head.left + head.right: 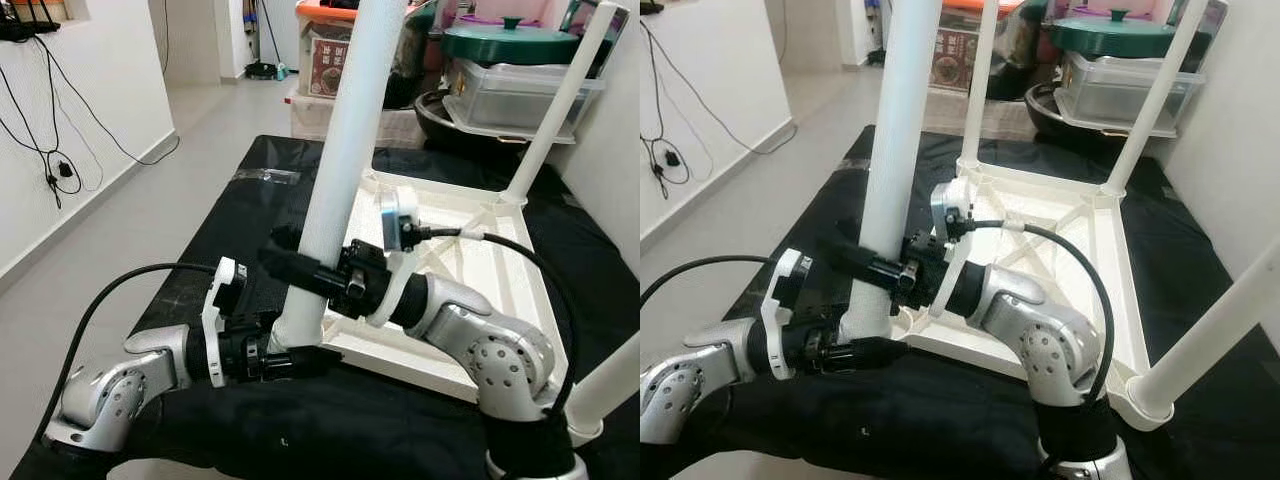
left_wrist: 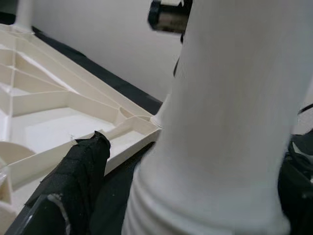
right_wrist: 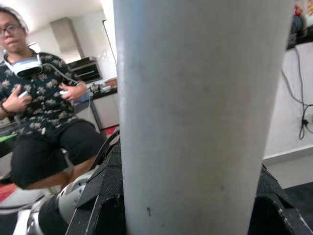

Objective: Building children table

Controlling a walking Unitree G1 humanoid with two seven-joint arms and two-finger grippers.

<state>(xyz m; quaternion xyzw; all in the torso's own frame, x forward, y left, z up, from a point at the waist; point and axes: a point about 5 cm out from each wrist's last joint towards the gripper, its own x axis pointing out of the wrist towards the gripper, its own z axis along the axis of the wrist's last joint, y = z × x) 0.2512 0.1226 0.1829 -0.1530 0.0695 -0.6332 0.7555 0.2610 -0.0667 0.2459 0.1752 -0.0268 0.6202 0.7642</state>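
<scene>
A white children's table top lies upside down on a black cloth. A white table leg stands upright at its near left corner. My left gripper is open around the leg's threaded base, one black finger beside it. My right gripper is shut on the same leg a little higher, and the leg sits between its black fingers. Another leg stands at the far right corner, a third at the near right, a fourth at the far left.
The black cloth covers a low platform with grey floor to its left. Plastic bins and a green pot are stacked behind. A person sits holding controllers, seen in the right wrist view. Cables hang on the left wall.
</scene>
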